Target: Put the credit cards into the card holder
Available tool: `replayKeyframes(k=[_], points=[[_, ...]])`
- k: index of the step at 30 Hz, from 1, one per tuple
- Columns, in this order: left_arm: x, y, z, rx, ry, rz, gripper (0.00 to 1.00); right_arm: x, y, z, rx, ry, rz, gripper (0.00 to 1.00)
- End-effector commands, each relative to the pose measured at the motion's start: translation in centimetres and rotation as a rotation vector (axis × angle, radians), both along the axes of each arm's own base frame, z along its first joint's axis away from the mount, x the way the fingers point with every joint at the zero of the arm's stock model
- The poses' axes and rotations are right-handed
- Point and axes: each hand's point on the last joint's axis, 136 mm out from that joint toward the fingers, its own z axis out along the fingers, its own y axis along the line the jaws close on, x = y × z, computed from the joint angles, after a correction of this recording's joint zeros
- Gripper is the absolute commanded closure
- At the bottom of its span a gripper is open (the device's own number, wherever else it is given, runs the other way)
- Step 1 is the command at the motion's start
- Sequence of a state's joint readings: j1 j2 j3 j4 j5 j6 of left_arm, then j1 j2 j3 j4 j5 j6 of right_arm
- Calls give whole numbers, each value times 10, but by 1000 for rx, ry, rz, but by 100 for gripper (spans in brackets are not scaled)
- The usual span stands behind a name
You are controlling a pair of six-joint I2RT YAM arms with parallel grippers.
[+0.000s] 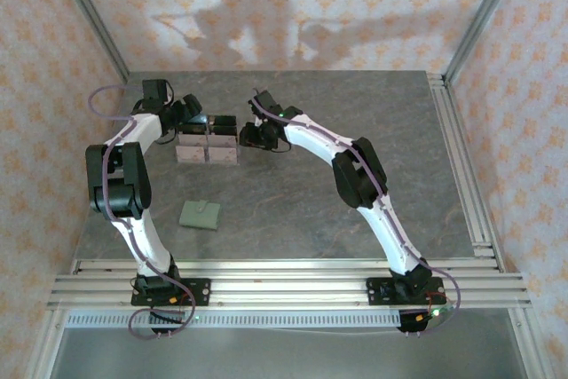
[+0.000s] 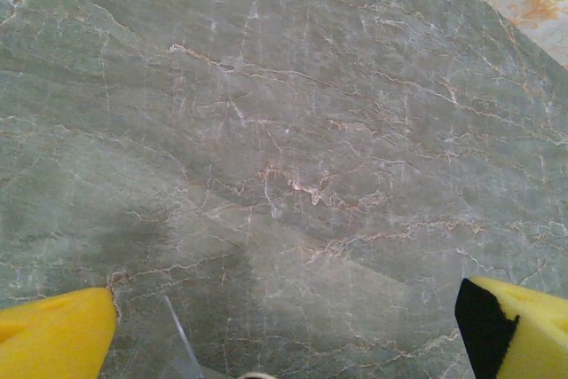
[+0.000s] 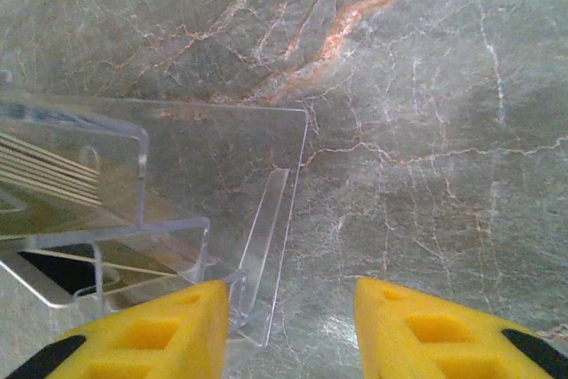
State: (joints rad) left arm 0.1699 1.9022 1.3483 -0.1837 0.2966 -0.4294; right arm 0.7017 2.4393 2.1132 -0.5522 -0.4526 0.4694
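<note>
Cards point(image 3: 44, 166) sit packed in the clear stand point(image 3: 222, 157), well apart from the wallet point(image 1: 200, 215); they look thin, stiff and slick, so pinch one across its faces. Your right hand point(image 3: 288, 295) is half-spread and empty, your left hand point(image 2: 286, 308) spread wide

Grey marbled table point(image 1: 355, 219) bears a green card holder point(image 1: 201, 216) and clear stand point(image 1: 209, 152).

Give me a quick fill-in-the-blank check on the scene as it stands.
1. The wallet is ____ in colour.
2. It lies ____ to the arm bases than the clear stand does.
3. The left gripper is wide ____ above the table.
Missing words: green; nearer; open.
</note>
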Motion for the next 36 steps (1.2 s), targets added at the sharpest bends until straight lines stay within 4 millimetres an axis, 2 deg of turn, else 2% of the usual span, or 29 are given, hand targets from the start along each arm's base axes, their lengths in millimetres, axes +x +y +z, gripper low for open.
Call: replayKeyframes(k=[1,6,15,18,26,32,36], points=[[-4,-3,7,-2,-3,4,0,0,7,-3,25,0,9,59],[-1,-13,4,-49,-10,-26,0,3,10,-5,27,-11,17,59],[-5,-17,-5,-51,17,-51,0,16,-24,4,20,-27,-57,61],[-5,-19,-7,-55,22,-58,0,22,-28,4,22,-28,-70,61],[-6,-21,-8,-63,22,-63,0,30,-11,-11,42,10,-60,61],[-4,-28,-6,-74,19,-80,0,34,6,-13,66,25,-46,61],[-4,-35,-7,-82,21,-95,0,35,9,-8,81,22,-47,61]])
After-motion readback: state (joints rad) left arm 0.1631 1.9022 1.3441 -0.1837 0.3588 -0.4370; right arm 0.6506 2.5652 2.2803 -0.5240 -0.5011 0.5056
